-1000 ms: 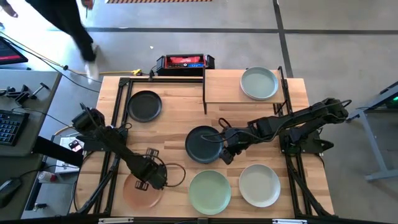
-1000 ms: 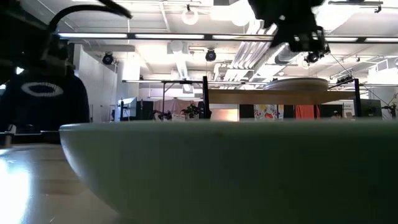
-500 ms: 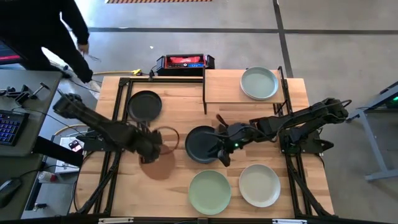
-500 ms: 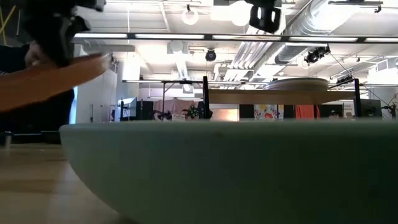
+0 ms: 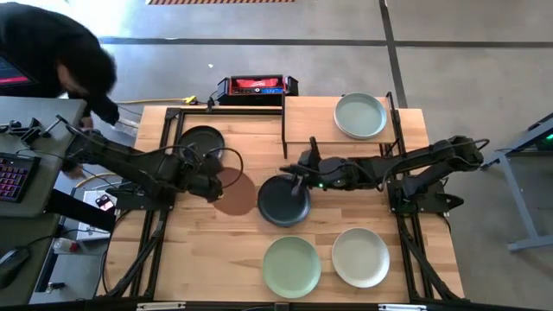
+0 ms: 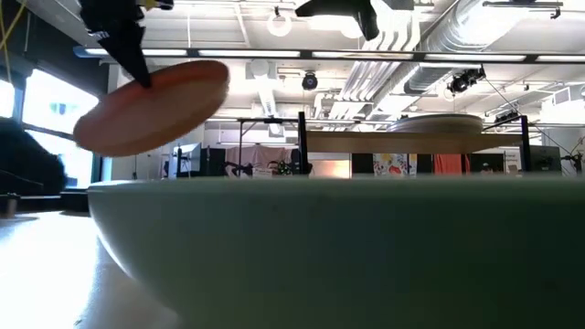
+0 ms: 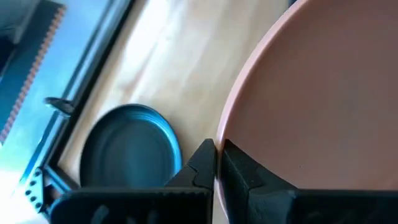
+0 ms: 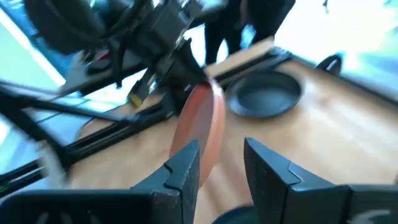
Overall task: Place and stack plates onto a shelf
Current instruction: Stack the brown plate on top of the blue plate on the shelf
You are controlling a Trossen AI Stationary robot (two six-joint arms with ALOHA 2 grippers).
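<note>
My left gripper (image 5: 210, 184) is shut on a terracotta plate (image 5: 235, 192), which shows raised and tilted in the low view (image 6: 151, 105). My right gripper (image 5: 298, 171) is open in its wrist view (image 8: 221, 167). It hovers over the far rim of a black plate (image 5: 283, 200) that lies flat at mid-table. A second black plate (image 5: 200, 145) lies at the far left. The shelf (image 5: 311, 130) stands at the far right and carries a pale green plate (image 5: 360, 115). Another pale green plate (image 5: 292, 266) and a cream plate (image 5: 361, 257) lie by the near edge. My left gripper pinches the terracotta plate's rim (image 7: 221, 144) between its two fingers, one on the upper face and one on the underside. The fingers slant steeply down from the table's left. The plate is lifted clear of the table and tilted, stretching away from the fingers toward the table's middle.
Black frame rails run along the table's left side (image 5: 160, 173) and right side (image 5: 406, 233). A red and black box (image 5: 257, 86) sits at the far edge. A person (image 5: 60, 47) stands beyond the far left corner. Bare wood lies between the two black plates.
My left gripper has lifted the terracotta plate off the near left part of the table and carried it up and toward the far edge and the middle, so it now hangs tilted beside the mid-table black plate. My right gripper has moved from that plate's right rim toward its far rim.
</note>
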